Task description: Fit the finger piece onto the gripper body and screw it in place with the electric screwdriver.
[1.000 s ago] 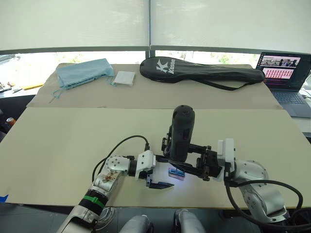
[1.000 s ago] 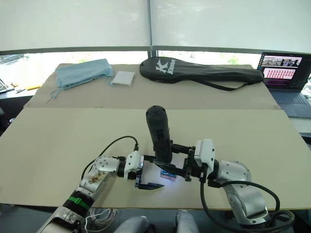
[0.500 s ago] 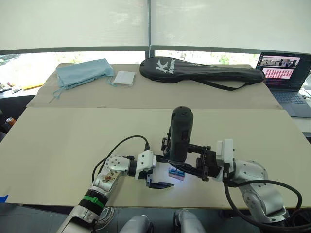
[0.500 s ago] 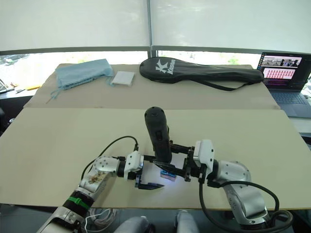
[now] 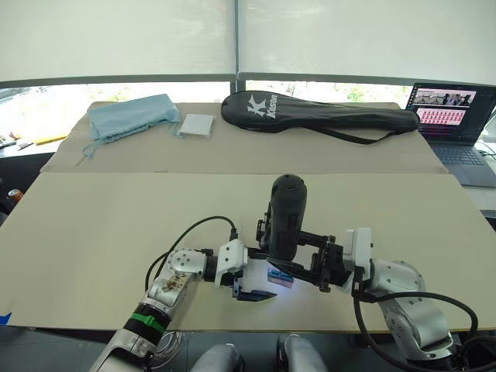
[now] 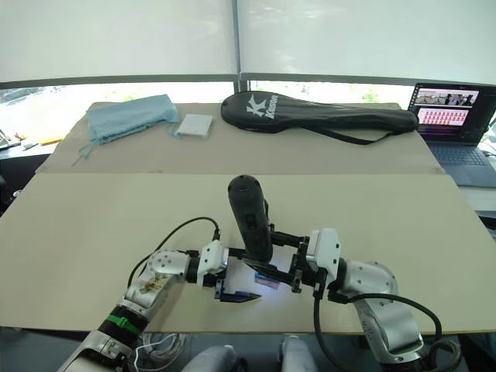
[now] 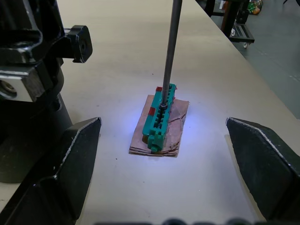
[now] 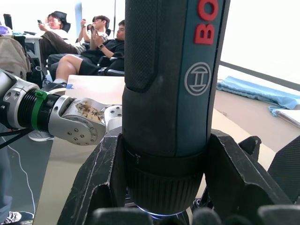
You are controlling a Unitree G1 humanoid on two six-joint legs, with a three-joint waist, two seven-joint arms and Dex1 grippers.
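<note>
The electric screwdriver (image 5: 285, 221) stands nearly upright over the near middle of the table, and my right gripper (image 8: 166, 183) is shut around its lower barrel. Its thin bit (image 7: 169, 51) comes down onto a green toothed block (image 7: 160, 117) that lies on a brown card patch lit by a bluish glow. My left gripper (image 7: 162, 121) rests low at the table, open wide, with the block in front of the gap between its fingers. A black mechanism (image 7: 33, 70) stands beside the far finger; it looks like the gripper body, partly cut off. The finger piece is out of view.
At the back lie a black racket bag (image 5: 310, 116), a blue cloth (image 5: 133, 116) and a white pad (image 5: 198, 125). A laptop (image 5: 457, 116) sits at the far right. The table's near edge (image 7: 243, 70) runs close by. Seated people (image 8: 84, 42) show beyond the table.
The screwdriver has stayed about where it was, in the right gripper. The left gripper has stayed where it was, still open.
</note>
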